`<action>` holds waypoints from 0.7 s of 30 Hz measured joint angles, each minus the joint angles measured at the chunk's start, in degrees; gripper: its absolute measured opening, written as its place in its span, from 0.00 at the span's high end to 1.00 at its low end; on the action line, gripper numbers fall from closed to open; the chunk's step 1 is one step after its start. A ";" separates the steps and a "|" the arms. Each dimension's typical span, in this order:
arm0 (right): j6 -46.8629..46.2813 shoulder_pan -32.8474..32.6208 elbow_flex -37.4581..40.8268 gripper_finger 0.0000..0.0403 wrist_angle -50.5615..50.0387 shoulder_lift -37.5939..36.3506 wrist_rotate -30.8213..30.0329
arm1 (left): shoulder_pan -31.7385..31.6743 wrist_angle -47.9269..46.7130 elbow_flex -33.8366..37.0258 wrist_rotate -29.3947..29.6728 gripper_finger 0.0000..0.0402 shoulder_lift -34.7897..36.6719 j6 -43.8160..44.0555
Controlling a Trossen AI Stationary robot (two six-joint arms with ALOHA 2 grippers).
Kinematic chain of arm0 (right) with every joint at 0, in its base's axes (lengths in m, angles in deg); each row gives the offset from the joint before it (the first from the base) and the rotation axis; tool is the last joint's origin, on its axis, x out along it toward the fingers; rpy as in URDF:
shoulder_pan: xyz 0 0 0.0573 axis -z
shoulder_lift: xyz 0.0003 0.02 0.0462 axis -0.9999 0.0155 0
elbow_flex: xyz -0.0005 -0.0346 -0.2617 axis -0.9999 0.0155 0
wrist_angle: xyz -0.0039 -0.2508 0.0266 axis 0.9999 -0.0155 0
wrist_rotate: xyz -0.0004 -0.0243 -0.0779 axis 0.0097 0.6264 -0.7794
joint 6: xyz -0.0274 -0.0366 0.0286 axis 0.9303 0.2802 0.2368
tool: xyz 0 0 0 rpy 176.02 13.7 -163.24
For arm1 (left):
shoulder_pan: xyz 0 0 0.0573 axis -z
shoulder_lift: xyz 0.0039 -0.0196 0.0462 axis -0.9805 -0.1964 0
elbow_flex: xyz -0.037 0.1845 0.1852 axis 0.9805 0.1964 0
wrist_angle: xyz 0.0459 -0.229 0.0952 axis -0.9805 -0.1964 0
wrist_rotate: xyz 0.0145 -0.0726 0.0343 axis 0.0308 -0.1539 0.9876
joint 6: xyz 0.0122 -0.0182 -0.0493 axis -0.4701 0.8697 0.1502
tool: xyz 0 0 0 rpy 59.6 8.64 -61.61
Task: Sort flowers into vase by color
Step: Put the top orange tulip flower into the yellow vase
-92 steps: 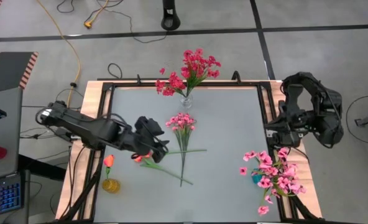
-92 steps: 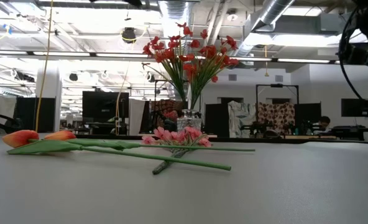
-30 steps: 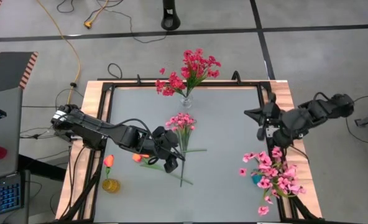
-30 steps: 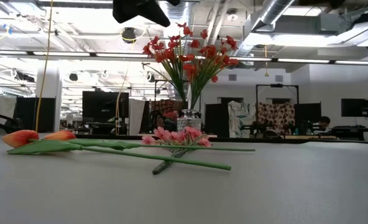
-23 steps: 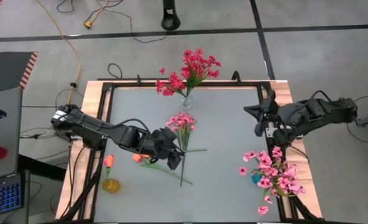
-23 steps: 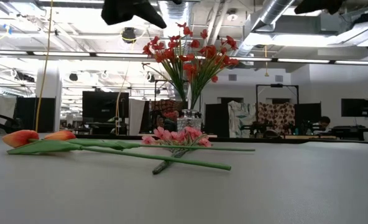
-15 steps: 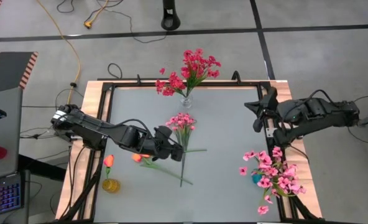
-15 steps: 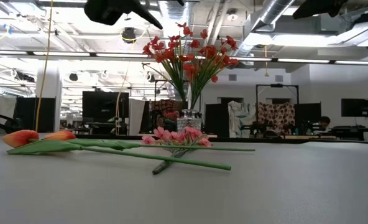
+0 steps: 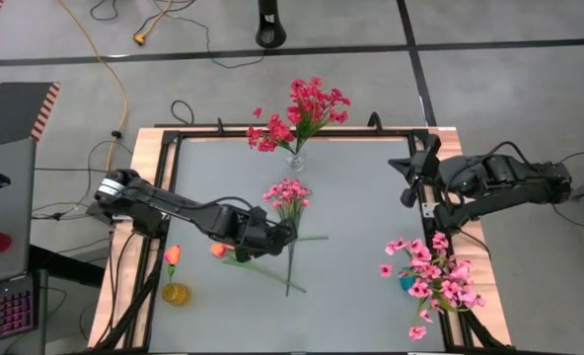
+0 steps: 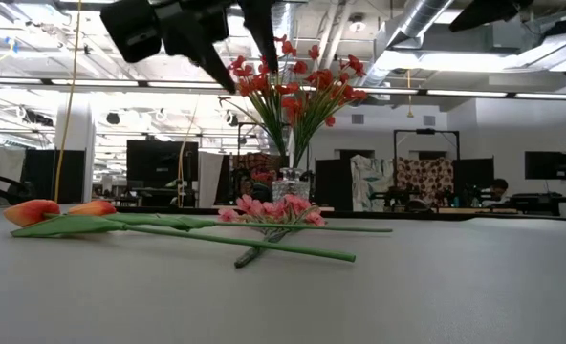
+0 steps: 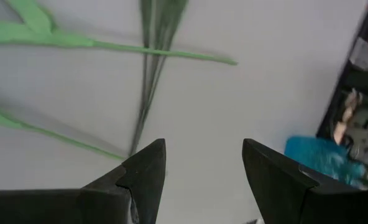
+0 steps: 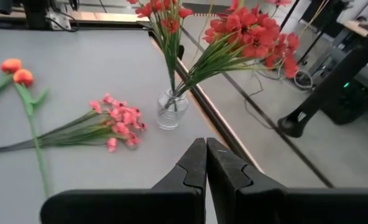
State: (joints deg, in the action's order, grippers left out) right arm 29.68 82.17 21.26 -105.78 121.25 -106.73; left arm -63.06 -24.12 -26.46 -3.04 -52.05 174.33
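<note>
Left hand [image 9: 285, 234], fingers apart, has swung over the pink spray [image 9: 290, 194] mid-surface, poised to grasp; right hand [image 9: 407, 182], pinched together, waits.

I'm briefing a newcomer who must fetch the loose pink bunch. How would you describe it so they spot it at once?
Start from the clear glass vase of deep red flowers at the table's far edge. Just in front of it, mid-table, lies the pink bunch, flat, its green stems trailing toward the near edge. Unlike the pink flowers standing in a holder at the right, it lies loose, and the neighbouring orange buds differ in colour.
</note>
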 joint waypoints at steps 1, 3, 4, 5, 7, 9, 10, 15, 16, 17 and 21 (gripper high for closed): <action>0.82 0.11 -0.02 0.91 0.08 0.00 0.00 | -0.37 -0.03 0.00 -0.53 0.50 -0.38 1.23; 2.12 0.46 -0.02 0.91 0.07 0.08 -0.02 | -0.94 -0.08 0.00 -1.98 0.50 -1.13 3.73; 2.52 0.56 -0.02 0.91 0.04 0.25 -0.02 | -1.12 -0.33 0.02 -2.68 0.50 -1.23 4.76; 2.93 0.73 -0.02 0.91 -0.09 0.25 -0.02 | -1.35 -0.41 0.02 -3.12 0.50 -1.46 5.63; 3.03 0.75 -0.02 0.91 -0.65 0.28 -0.02 | -1.81 -0.54 -0.07 -3.78 0.50 -2.01 7.51; 3.05 0.75 -0.02 0.91 -0.82 0.55 -0.02 | -2.11 -2.11 0.02 -4.74 0.50 -2.48 8.20; 3.05 0.73 -0.02 0.91 -0.86 0.62 -0.02 | -2.32 -2.22 0.02 -4.99 0.50 -2.98 8.69; 3.03 0.73 -0.04 0.91 -1.18 1.01 -0.01 | -2.75 -3.75 0.00 -6.08 0.50 -4.58 12.62; 3.03 0.73 -0.04 0.91 -1.49 1.07 0.00 | -2.79 -4.24 0.02 -6.12 0.50 -4.87 13.31; 3.03 0.73 -0.04 0.91 -1.88 1.10 0.00 | -2.87 -4.69 0.11 -6.19 0.50 -4.95 13.86; 3.03 0.73 -0.04 0.91 -2.69 1.37 0.02 | -3.52 -4.05 1.99 -6.09 0.50 -4.76 16.93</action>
State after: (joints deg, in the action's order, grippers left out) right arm 32.71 82.89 21.22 -108.47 122.62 -106.71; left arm -66.58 -28.17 -24.47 -9.13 -56.80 191.26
